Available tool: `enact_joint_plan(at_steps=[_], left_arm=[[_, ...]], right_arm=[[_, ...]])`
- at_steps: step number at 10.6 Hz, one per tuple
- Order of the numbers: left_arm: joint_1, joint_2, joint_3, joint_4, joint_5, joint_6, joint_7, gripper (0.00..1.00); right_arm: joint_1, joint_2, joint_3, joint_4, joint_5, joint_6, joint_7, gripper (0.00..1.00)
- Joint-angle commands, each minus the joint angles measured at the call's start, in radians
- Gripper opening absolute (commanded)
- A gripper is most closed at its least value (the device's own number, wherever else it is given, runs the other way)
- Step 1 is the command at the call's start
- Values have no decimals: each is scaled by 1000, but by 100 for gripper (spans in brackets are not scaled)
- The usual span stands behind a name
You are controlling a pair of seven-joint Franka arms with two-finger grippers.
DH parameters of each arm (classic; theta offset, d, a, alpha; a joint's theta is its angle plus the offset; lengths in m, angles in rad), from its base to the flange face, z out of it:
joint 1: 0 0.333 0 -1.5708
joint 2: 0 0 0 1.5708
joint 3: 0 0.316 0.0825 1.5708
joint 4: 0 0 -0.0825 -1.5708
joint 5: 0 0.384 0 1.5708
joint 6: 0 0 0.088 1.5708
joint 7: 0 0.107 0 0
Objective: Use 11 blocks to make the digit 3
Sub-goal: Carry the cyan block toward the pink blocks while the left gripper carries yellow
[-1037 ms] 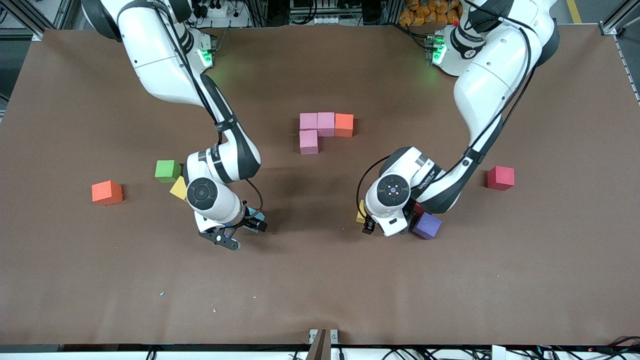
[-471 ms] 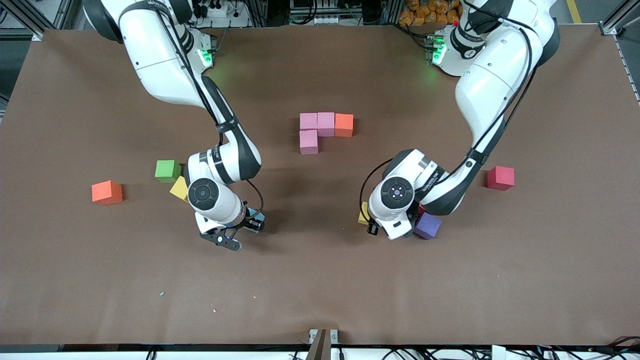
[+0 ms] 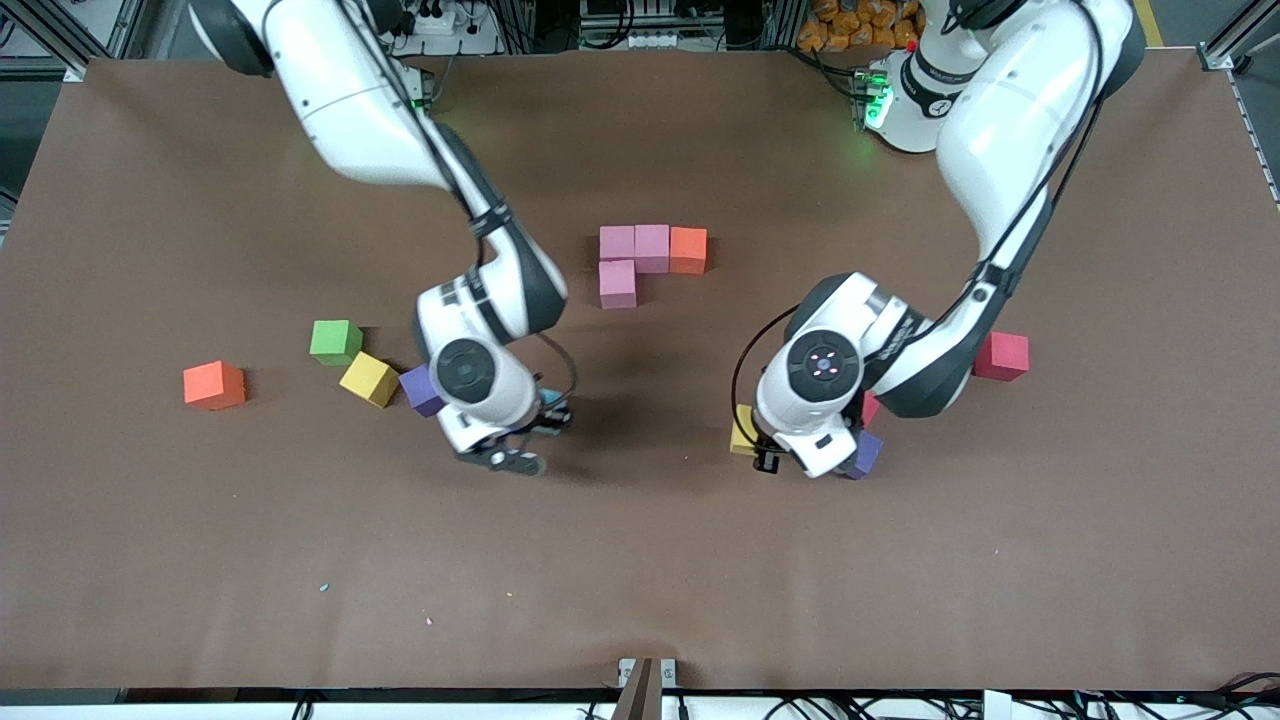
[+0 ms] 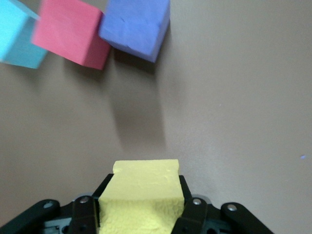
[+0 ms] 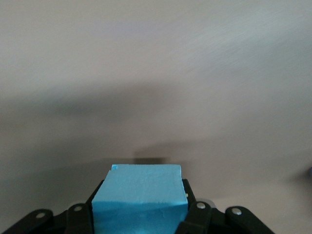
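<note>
Three pink blocks (image 3: 617, 242) and an orange block (image 3: 688, 250) form an L at the table's middle. My right gripper (image 3: 530, 438) is shut on a light blue block (image 5: 139, 197), held above bare table. My left gripper (image 3: 758, 447) is shut on a yellow block (image 3: 742, 430), which fills the jaws in the left wrist view (image 4: 141, 195). Under the left arm lie a purple block (image 3: 866, 453) and a red block (image 3: 870, 407). The left wrist view shows them (image 4: 136, 27) (image 4: 70, 34) beside another light blue block (image 4: 17, 36).
Toward the right arm's end lie a purple block (image 3: 421, 390), a yellow block (image 3: 368, 379), a green cube (image 3: 335, 341) and an orange-red block (image 3: 213, 385). A red block (image 3: 1001, 356) lies toward the left arm's end.
The left gripper has risen with its block. The right arm has swung toward the table's middle, uncovering the purple block beside the yellow one. The left arm has shifted slightly toward its own end.
</note>
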State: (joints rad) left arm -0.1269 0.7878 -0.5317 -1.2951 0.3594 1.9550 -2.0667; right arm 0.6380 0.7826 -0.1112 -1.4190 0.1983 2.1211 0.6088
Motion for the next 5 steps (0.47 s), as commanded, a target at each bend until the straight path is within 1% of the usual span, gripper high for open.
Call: enact_joint_plan(at_steps=[1, 2, 4, 5], left_arm=[[32, -112, 2, -36, -78, -86, -19, 12], [36, -142, 2, -38, -94, -118, -33, 12], [33, -153, 1, -38, -96, -133, -64, 13], [36, -145, 1, -39, -105, -134, -69, 13]], right_arm=[[50, -14, 21, 70, -7, -137, 14, 13], [124, -13, 13, 72, -20, -139, 19, 13], [149, -8, 15, 66, -17, -113, 17, 13], [170, -10, 16, 31, -16, -65, 17, 13]])
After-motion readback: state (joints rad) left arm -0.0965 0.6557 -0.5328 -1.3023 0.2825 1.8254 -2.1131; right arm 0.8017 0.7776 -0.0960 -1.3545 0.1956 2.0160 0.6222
